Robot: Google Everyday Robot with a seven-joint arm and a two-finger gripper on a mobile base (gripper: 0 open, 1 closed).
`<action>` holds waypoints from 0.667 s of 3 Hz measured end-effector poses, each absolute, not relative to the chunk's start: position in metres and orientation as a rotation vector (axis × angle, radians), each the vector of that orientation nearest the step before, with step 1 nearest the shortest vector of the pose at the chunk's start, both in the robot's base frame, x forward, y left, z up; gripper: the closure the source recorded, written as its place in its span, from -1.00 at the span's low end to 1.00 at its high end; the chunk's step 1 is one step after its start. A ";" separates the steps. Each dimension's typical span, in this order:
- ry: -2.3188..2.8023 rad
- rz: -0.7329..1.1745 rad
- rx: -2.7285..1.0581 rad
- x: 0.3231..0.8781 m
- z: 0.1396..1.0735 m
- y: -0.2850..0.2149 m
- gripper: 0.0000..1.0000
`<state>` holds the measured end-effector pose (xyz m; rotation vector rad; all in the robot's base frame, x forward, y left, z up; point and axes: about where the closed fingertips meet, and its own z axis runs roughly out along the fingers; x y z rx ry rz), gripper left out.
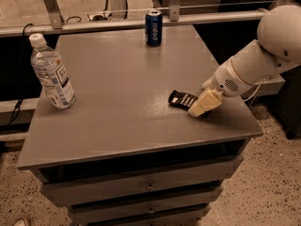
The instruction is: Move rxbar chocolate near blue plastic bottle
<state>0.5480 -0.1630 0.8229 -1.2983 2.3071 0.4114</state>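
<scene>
A: Any readable text in view?

B: None. The rxbar chocolate (pixel 181 99) had rows of white lettering on its black wrapper, too small to read.

A: Bottle label?

B: The blue plastic bottle (pixel 51 74) carried a white label with a dark block on it. Print was illegible. The soda can (pixel 154 27) had pale vertical lettering on blue, and I couldn't make it out either.

A: Gripper?

B: The gripper (pixel 203 105) was low over the bar's right end, near the table's (pixel 117 126) front right corner.
</scene>
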 end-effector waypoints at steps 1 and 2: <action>2.295 0.403 -1.284 0.548 0.829 -0.162 0.30; 2.275 0.378 -1.276 0.548 0.840 -0.163 0.76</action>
